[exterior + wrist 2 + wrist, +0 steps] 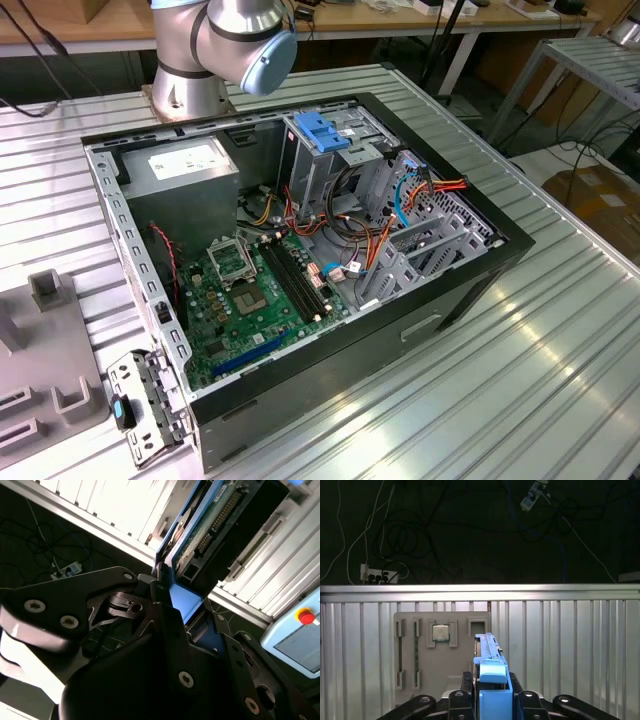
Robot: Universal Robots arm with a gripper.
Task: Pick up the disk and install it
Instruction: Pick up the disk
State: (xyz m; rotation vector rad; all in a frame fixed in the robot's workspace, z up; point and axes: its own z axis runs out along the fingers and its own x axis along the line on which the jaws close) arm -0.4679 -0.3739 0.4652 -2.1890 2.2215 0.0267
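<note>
My hand [492,694] is pinching the disk [216,519] by its blue bracket [493,672], holding it edge-on over the ribbed metal worktop [570,645]. Just past it lies a grey tray [455,662] with a small square chip [440,632]. In the exterior view, the open computer case [300,260] sits near my arm's base [188,92].

The exterior view looks from high, slanting down on the open computer case [300,375] upon the desk [540,380]. Both wrist views sit near the gripper [491,690] [185,600] and look along it; they share the disk [487,650] [220,520] it clamps and the desk.
</note>
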